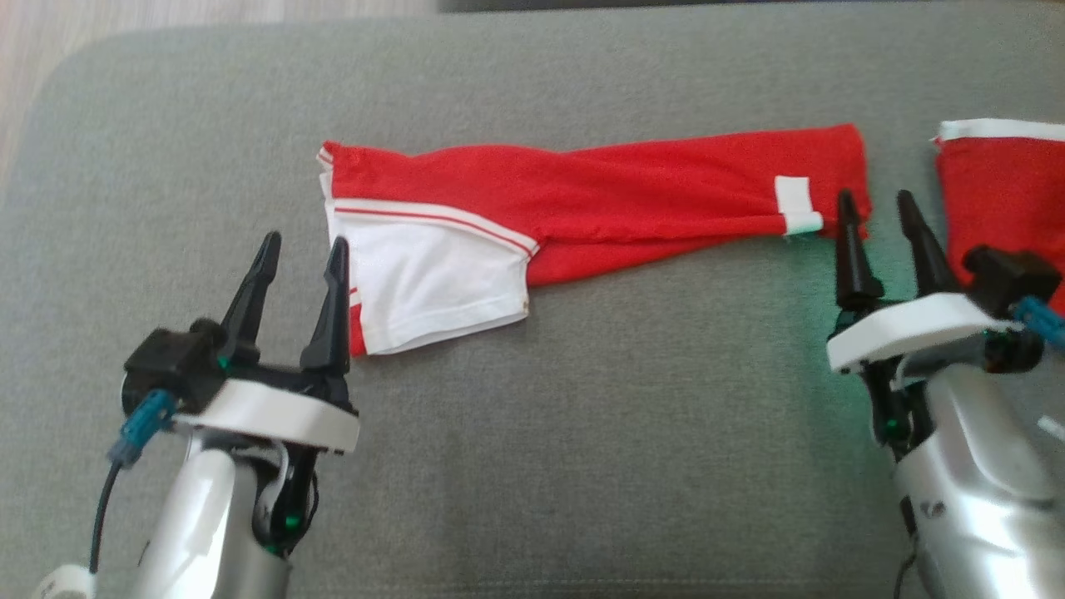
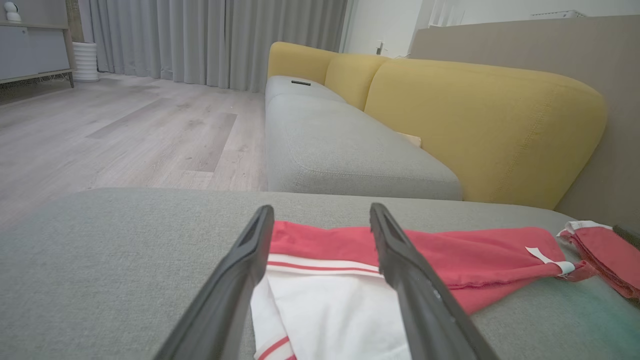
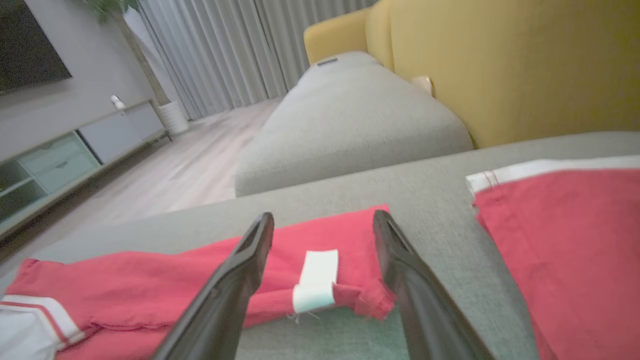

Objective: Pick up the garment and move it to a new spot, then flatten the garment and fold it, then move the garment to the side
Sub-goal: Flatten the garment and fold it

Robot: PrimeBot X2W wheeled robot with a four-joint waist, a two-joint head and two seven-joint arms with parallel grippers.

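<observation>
The garment (image 1: 599, 200) is red with a white panel and red-and-white stripes, folded into a long band across the grey cushion (image 1: 582, 433). My left gripper (image 1: 301, 243) stands open at the garment's left end, its fingers beside the white panel (image 2: 325, 310). Open too, my right gripper (image 1: 875, 201) sits at the right end, its fingertips on either side of the white tag (image 3: 316, 280) near the red hem. Neither gripper holds cloth.
A second red garment with a white band (image 1: 1003, 187) lies at the cushion's right edge, close to my right gripper. Beyond the cushion are a grey sofa seat (image 2: 340, 150) with yellow backrests (image 2: 480, 125) and wooden floor (image 2: 125, 130) to the left.
</observation>
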